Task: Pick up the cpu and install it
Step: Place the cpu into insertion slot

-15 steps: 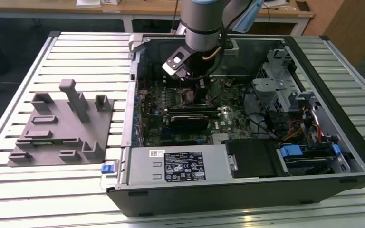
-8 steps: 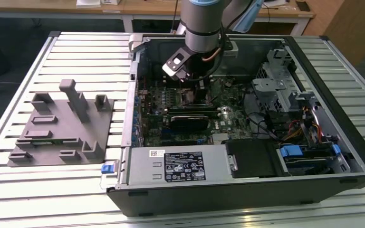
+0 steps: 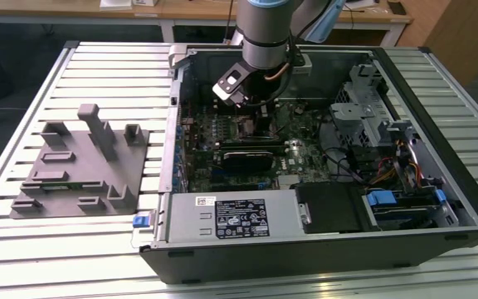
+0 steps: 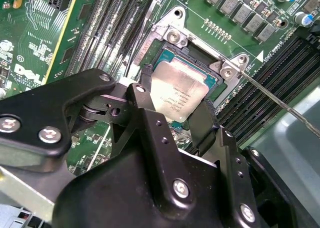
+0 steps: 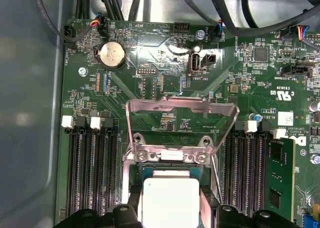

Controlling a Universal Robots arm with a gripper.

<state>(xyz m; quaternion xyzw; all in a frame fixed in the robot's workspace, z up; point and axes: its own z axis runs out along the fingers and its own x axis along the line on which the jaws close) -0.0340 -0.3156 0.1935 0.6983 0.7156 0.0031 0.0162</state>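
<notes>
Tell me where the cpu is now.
In both wrist views the cpu sits at the open socket on the motherboard, right at the gripper, below the raised metal plate, with memory slots either side.

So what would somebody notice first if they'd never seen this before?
The open computer case lies on the slatted table, with the robot arm reaching down into it. In both wrist views the claw grips the shiny silver cpu right over its socket, whose metal lid stands flipped up.

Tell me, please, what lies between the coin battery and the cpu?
The raised metal socket lid stands between battery and cpu, plain in the first wrist view.
</notes>
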